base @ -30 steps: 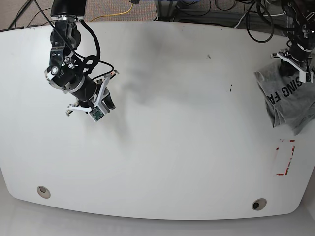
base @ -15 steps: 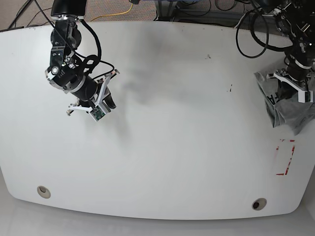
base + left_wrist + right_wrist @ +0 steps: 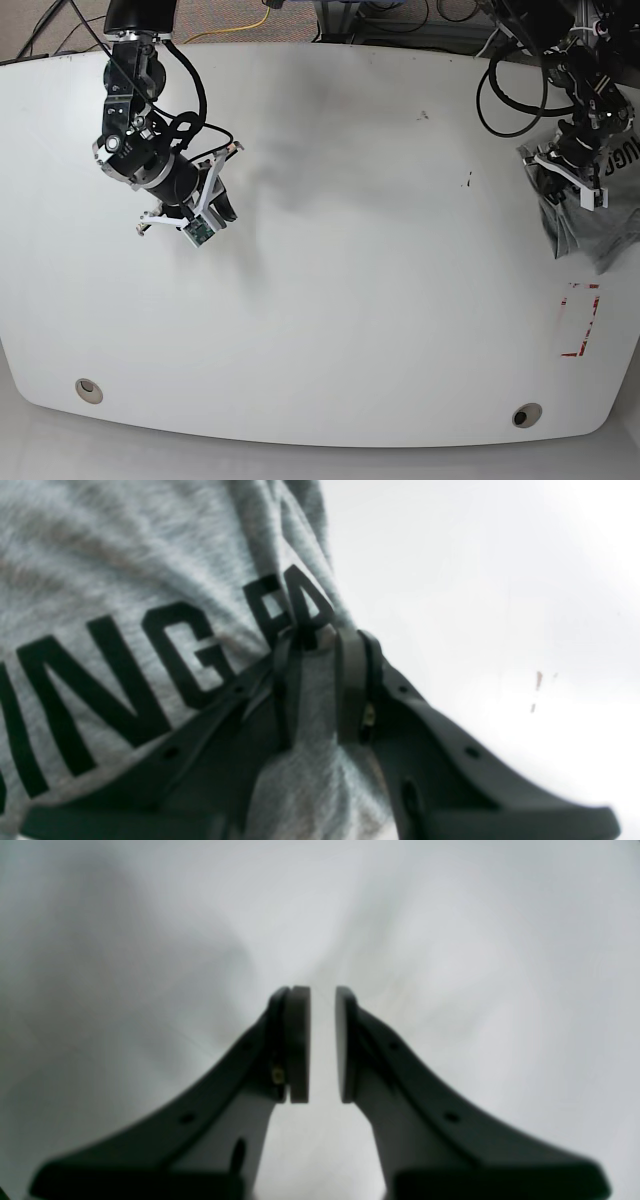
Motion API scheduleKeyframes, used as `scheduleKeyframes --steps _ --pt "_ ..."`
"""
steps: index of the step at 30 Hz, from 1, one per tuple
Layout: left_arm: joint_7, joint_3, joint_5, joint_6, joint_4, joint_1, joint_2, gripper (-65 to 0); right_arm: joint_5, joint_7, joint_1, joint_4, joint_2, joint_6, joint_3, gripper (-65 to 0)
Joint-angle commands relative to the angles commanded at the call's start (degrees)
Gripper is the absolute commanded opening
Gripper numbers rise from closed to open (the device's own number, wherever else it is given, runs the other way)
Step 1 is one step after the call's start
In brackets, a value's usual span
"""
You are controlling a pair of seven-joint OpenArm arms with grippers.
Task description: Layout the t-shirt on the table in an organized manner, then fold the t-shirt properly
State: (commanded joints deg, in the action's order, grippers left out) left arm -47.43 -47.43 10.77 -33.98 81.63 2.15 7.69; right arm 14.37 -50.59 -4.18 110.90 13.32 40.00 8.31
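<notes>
The heather-grey t-shirt (image 3: 592, 215) lay bunched in a wrinkled heap at the far right edge of the white table (image 3: 360, 260), above the red tape rectangle (image 3: 579, 320) and partly running out of the base view. The left gripper (image 3: 317, 685) had its two pads closed on a raised ridge of the cloth just by the dark block lettering (image 3: 150, 670), with grey fabric pinched between them and more of it pooling below the jaws in the wrist view. The right gripper (image 3: 322, 1045) hung over bare tabletop well apart from the shirt, on the other side of the table, its pads parted only by a narrow gap and holding nothing

The shirt looked light, soft and limp, so it would likely drape and fold on itself rather than keep any shape when lifted. Cotton like this should grip well between the pads, though a thin pinch could slip if pulled hard, and a pinch through a fold may catch more than one layer. A hold in the printed middle would probably only drag the heap; for spreading it flat, the better places seemed to be the shoulders or the hem corners, one in each claw. Which edges those were could not be told from the crumpled pile
</notes>
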Motion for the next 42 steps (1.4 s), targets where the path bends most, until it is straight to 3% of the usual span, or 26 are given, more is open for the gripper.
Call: scheduleKeyframes --steps 8,12,18,21,28,32,34,38,42 --pt "0.0 -2.37 0.26 -0.44 -1.58 3.16 5.71 -53.7 0.26 0.0 -0.18 0.0 0.0 0.0 0.0 -56.9" --pt "-0.26 -3.25 0.26 -4.04 -1.32 3.25 6.77 -53.7 0.26 0.0 -0.26 0.09 0.0 0.0 0.0 -56.9" --pt "-0.44 -3.34 0.26 -6.02 -0.09 3.08 6.86 -53.7 -0.09 0.0 -0.26 0.09 -1.32 0.0 0.0 -56.9" --pt "-0.44 -3.25 0.26 -6.02 3.96 3.08 6.07 -53.7 -0.09 0.0 -0.26 0.18 -1.32 0.0 0.0 -56.9" --pt "0.44 -0.53 0.0 -6.02 18.29 3.43 -0.26 -53.7 -0.18 0.0 -0.35 2.2 -1.58 0.0 -0.62 -56.9" --pt "6.07 5.19 -1.85 -6.02 26.73 7.03 -2.64 -53.9 -0.35 1.41 -0.35 3.96 -1.41 0.0 -2.99 -56.9" --pt "10.99 9.32 -5.01 -6.02 28.92 8.79 -4.13 -53.9 -0.53 4.04 -0.35 3.96 -1.41 0.0 -3.08 -56.9" --pt "21.19 14.33 -11.34 -6.02 30.15 11.69 -6.15 -53.9 -6.07 11.25 -2.02 2.73 -1.58 0.0 -3.34 -56.9" --pt "30.59 18.29 -16.18 -1.93 30.15 14.59 -7.65 -53.9 -13.19 21.8 -3.43 -0.7 -3.34 0.0 -4.04 -56.9"
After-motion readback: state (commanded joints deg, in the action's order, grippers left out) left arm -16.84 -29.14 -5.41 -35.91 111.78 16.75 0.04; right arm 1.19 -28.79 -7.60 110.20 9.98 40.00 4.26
